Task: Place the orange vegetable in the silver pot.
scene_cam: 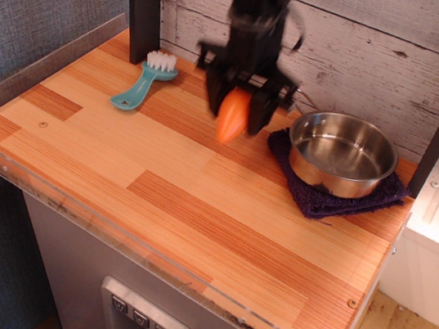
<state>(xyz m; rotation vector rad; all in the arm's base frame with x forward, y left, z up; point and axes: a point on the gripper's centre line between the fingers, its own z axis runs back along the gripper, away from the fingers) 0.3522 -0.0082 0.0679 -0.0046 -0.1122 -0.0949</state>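
My black gripper (236, 111) is shut on the orange vegetable (231, 117), a small plastic carrot that hangs point down between the fingers, lifted clear above the wooden tabletop. Both are blurred by motion. The silver pot (341, 152) stands to the right of the gripper on a dark purple cloth (337, 204). The pot holds nothing.
A teal dish brush (142, 81) with white bristles lies at the back left of the tabletop (159, 180). A dark post (144, 4) stands behind it, and a plank wall runs along the back. A clear plastic lip edges the table's front.
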